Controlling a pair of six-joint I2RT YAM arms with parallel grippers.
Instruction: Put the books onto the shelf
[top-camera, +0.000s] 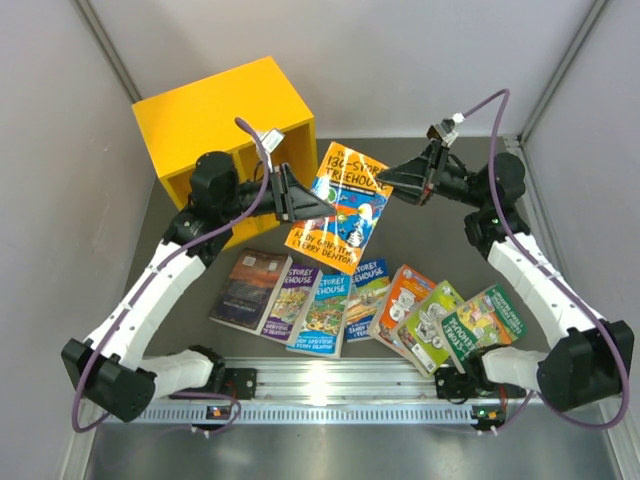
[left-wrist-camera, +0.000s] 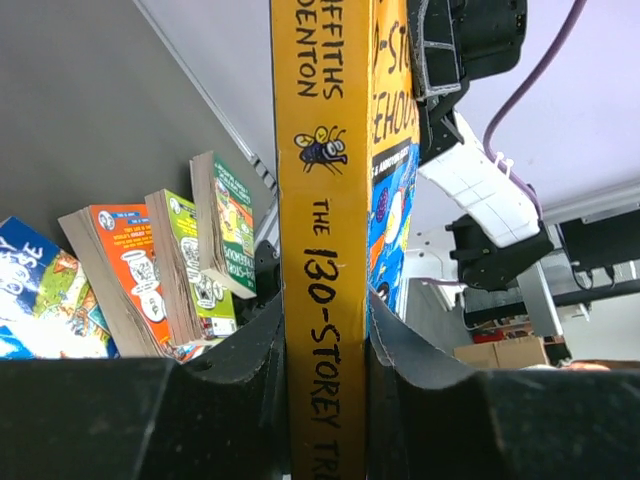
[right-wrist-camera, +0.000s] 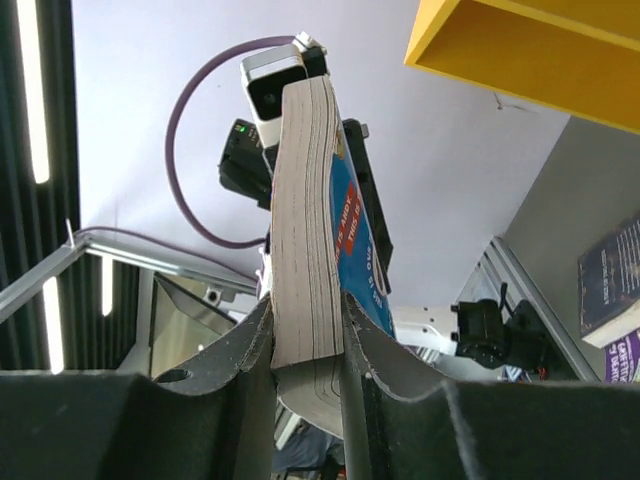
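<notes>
Viewing from above, you have the orange book (top-camera: 338, 205) held clear of the table (top-camera: 430, 240), just right of the shelf (top-camera: 215, 110) in the back-left corner. It hangs tilted between the left gripper (top-camera: 303, 203) and the right gripper (top-camera: 398, 184). The other books (top-camera: 360, 305) lie in a row along the near edge.

Left wrist: jaws clenched on the book's spine.

Right wrist: jaws clenched on the page edge opposite.

Risk: with both arms gripping one paperback, any mismatched motion could bend or tear it. A one-sided release may let it swing and strike the shelf front.
</notes>
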